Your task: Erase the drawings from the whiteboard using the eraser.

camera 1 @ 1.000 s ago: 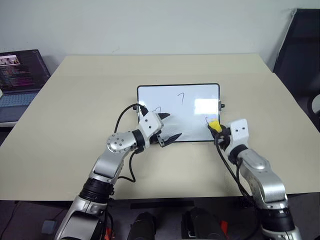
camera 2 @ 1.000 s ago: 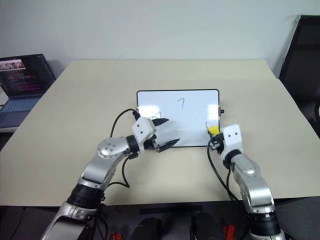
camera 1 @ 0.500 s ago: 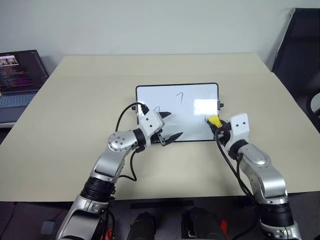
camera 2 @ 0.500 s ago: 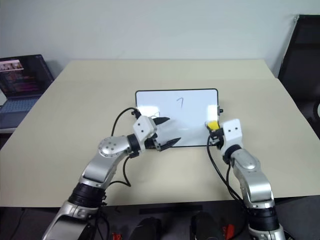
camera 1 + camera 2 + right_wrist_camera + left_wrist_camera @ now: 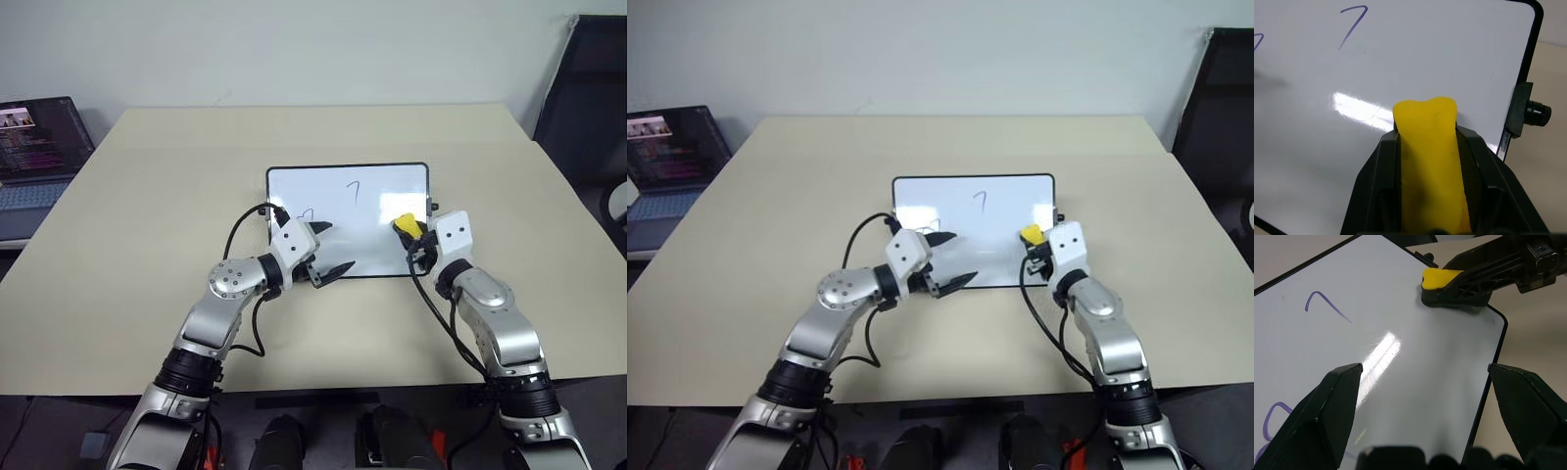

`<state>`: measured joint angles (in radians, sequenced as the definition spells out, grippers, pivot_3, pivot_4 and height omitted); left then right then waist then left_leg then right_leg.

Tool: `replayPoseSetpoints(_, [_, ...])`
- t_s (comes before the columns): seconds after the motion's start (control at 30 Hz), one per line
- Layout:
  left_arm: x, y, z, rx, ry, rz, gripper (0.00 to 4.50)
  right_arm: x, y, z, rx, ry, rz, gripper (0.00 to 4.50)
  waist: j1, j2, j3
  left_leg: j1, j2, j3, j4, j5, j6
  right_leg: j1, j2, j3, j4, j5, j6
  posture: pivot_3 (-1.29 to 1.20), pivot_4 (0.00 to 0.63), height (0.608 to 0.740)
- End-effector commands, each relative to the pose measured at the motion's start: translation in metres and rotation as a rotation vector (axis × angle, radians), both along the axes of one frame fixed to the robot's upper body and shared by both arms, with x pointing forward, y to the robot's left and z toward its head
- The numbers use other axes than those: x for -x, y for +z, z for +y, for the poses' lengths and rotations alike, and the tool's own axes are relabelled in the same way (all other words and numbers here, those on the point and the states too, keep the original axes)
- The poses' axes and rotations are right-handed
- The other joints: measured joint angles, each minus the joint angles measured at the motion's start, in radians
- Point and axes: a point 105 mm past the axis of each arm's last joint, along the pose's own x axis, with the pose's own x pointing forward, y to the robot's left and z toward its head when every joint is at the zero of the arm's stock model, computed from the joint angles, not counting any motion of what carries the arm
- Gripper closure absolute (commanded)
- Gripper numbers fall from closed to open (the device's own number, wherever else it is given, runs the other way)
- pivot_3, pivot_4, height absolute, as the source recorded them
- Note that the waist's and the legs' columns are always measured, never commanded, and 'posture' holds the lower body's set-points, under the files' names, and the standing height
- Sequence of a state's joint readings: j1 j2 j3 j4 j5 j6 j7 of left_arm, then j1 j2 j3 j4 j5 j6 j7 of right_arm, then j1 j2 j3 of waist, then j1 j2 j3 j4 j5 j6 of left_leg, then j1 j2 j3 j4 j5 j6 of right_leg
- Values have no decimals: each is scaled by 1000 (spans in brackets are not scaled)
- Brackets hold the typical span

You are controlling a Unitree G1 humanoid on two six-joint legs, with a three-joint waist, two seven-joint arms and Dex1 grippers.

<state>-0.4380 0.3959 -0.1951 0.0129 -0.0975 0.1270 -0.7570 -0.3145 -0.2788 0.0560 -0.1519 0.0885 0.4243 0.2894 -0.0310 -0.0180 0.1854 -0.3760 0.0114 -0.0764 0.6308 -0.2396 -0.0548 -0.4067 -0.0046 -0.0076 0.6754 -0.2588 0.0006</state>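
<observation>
Whiteboard point(image 5: 348, 220) lies flat mid-table point(image 5: 147, 196). Right tool point(image 5: 411, 235) grips the eraser point(image 5: 405, 225) over the board's right part; 7-like squiggle point(image 5: 355, 189) unerased. Left tool point(image 5: 328, 250) spread open over its near-left corner.

Whiteboard point(image 5: 348, 220): glossy smooth white face with bright glare patches, thin black plastic-looking frame; small black knob on its short side looks like plastic.
Drawings point(image 5: 1353, 25): thin dark marker ink on the board's gloss.
Eraser point(image 5: 1431, 161): matt yellow block, foam-like, slightly uneven top, dark underside.
Right gripper point(image 5: 415, 245), clamped on the eraser: matt black plastic fingers, glossy white shell behind.
Left gripper point(image 5: 328, 250): matt black plastic fingers, brushed silver metal joint.
Table point(image 5: 147, 196) under the board: matt, smooth beige top.
</observation>
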Motion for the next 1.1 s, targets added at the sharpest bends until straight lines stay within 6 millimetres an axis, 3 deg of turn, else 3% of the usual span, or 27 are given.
replayPoseSetpoints(0.03, [4,11,5,6,3,-42,0,7,-16,-6,51,-2,66,3318,0,0,0,0,0,0,0,0,0,0,0,0,0,0,0,0,150,740])
replayPoseSetpoints(0.33, [8,10,-6,26,-19,-43,0,33,-42,-32,70,-27,190,3318,1,-2,-1,1,0,0,1,0,0,2,0,0,0,0,0,0,150,740])
replayPoseSetpoints(0.53, [8,12,-11,37,-25,-51,0,37,-42,-37,81,-32,196,3318,1,-2,-1,1,0,1,1,0,0,2,0,0,0,0,0,0,150,740])
replayPoseSetpoints(0.83, [5,18,-13,54,-11,-76,0,22,-4,-30,-36,-45,38,3318,-1,-3,-1,1,0,1,1,0,0,2,0,0,-1,0,1,0,150,740])
replayPoseSetpoints(1.1, [-10,32,14,103,223,-183,0,3,24,-14,-38,6,-95,3318,0,-3,0,-3,0,0,-1,0,0,-1,0,0,-3,0,1,0,150,740])
